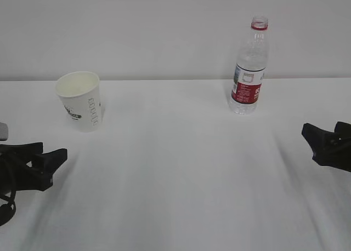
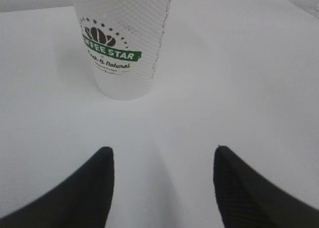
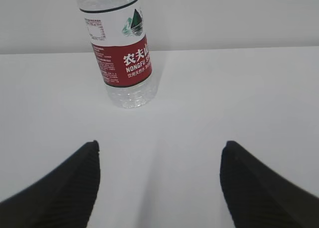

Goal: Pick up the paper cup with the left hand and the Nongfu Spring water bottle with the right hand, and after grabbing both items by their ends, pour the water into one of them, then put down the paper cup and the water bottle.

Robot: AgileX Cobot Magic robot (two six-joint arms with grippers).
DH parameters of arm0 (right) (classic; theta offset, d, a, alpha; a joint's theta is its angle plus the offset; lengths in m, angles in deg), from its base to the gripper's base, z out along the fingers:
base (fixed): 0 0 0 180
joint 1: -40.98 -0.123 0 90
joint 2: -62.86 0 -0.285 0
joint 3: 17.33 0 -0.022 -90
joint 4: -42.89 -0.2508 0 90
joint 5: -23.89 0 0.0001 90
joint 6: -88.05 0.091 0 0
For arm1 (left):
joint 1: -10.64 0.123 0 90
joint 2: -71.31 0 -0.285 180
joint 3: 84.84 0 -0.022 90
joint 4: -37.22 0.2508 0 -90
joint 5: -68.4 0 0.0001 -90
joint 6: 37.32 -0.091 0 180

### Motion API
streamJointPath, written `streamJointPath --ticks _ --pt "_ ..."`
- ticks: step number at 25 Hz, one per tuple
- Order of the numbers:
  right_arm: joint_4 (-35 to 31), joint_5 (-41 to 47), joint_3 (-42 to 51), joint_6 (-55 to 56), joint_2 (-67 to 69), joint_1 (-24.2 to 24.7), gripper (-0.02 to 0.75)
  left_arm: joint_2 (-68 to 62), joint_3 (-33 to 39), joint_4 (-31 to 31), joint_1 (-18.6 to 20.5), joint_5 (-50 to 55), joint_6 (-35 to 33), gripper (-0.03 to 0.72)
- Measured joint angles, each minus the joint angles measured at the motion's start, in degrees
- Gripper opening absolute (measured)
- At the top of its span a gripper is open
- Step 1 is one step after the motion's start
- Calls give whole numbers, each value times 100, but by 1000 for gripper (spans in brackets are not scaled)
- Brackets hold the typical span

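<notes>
Cup (image 1: 80, 100) sits upright on the worktop (image 1: 181, 169) at left-center of frame, bottle (image 1: 250, 67) upper right, both untouched. My left pincer (image 1: 52, 162) and right pincer (image 1: 311, 136) are both wide and empty, so grabbing, pouring and setting down are all left.

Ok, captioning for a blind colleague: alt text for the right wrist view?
A clear Nongfu Spring water bottle with a red-and-white label stands upright on a white table. Ahead of it, the right gripper is open and empty.
</notes>
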State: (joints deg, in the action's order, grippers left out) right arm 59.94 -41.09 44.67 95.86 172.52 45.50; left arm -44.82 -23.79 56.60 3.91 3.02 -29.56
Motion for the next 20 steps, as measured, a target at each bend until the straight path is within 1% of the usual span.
streamJointPath --ticks 4,10,17,20 --pt "0 -13 0 0 0 0 568 0 0 50 0 0 0 458" --pt "0 -17 0 0 0 0 568 0 0 72 0 0 0 427" --pt "12 -26 0 -55 0 0 568 0 -342 119 0 -8 0 423" --pt "191 -26 -111 -81 0 0 568 0 -379 140 0 -22 0 423"
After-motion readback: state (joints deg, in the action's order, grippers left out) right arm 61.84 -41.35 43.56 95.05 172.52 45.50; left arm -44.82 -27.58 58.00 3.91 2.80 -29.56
